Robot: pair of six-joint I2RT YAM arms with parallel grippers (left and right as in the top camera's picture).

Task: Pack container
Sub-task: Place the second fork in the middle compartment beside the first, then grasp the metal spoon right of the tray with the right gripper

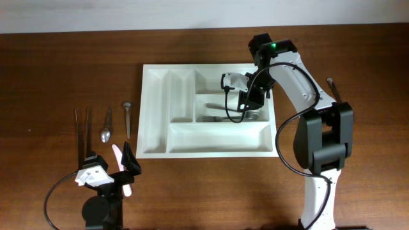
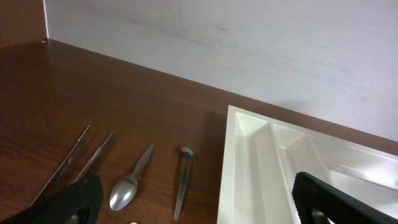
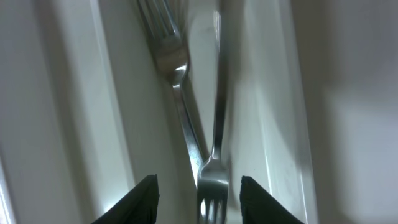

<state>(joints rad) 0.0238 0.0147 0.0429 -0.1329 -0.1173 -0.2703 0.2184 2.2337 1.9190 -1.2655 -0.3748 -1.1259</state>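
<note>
The tray (image 1: 146, 108) lies flat on the middle of the table (image 1: 57, 76), long side across. The right gripper (image 1: 246, 102) hangs low over its middle wide compartment. Two forks (image 1: 214, 117) lie lengthwise in that compartment, side by side and crossing slightly. In the right wrist view, one fork head (image 3: 211, 183) sits directly between the fingertips of the right gripper (image 3: 199, 202). The jaws are spread wider than the fork and are not pinching it. The left gripper (image 1: 110, 161) is held well back from the tray's near left corner, above a pale pink utensil. Its jaws are wide apart and hold nothing. Just ahead of it lie tongs (image 1: 87, 128), a spoon (image 1: 106, 128) and a short metal tool (image 1: 128, 118) in a row. The tool is the one closest to the tray's left wall.
</note>
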